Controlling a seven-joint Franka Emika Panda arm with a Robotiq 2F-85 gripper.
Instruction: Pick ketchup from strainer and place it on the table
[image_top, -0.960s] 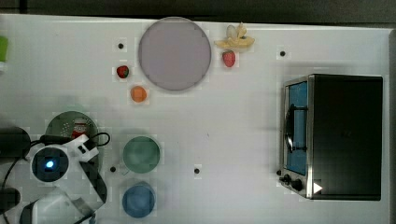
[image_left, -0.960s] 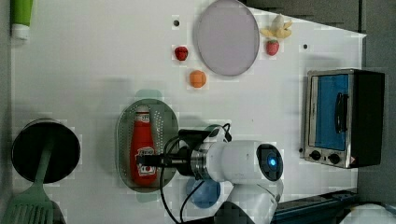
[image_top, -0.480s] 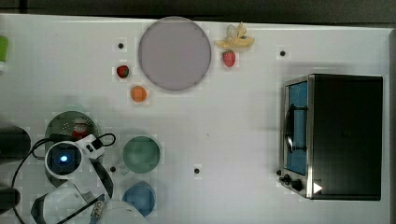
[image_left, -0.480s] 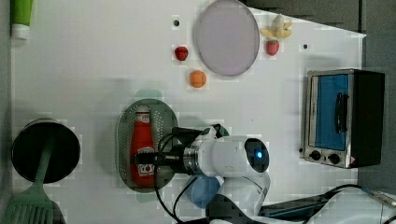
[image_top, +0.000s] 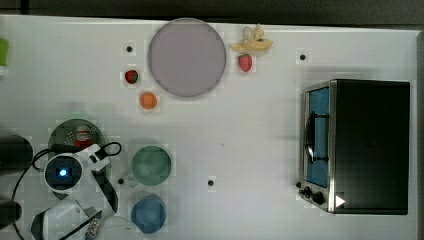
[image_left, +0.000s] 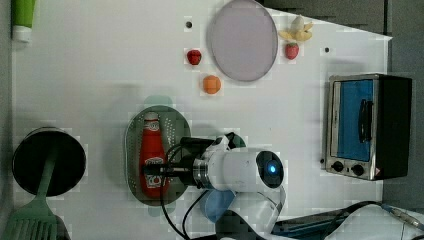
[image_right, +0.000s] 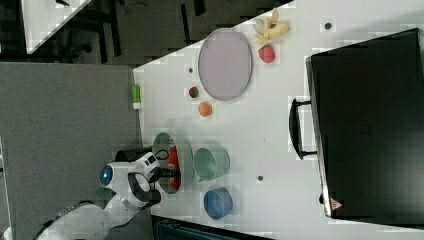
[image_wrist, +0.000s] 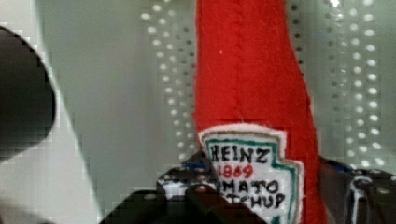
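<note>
We see the ketchup (image_left: 151, 156) lying flat along the bottom of the strainer (image_left: 134, 150), its white cap toward the left view's top. In the wrist view the ketchup (image_wrist: 252, 93) looks like soft red felt with a stitched seam down its body, and its sewn label reads HEINZ 1869 TOMATO KETCHUP inside a white-and-green border. The strainer (image_wrist: 121, 93) is a smooth pale green oval basin whose floor carries rows of small round perforations. The pincer (image_left: 155, 170) sits low over the label end of the ketchup, with one dark finger (image_wrist: 187, 200) on one side of the label and another on the other side, close against the felt; we cannot tell whether they are pressing it yet. The white, rounded arm (image_left: 240, 170) reaches in from the left view's right. On the flat white surface (image_top: 250, 140) stand a round green cup (image_top: 151, 165) and a blue cup (image_top: 148, 214), beside the strainer (image_top: 60, 131) in the top view. A large round grey plate (image_top: 187, 56) lies toward the top view's top, well apart.
</note>
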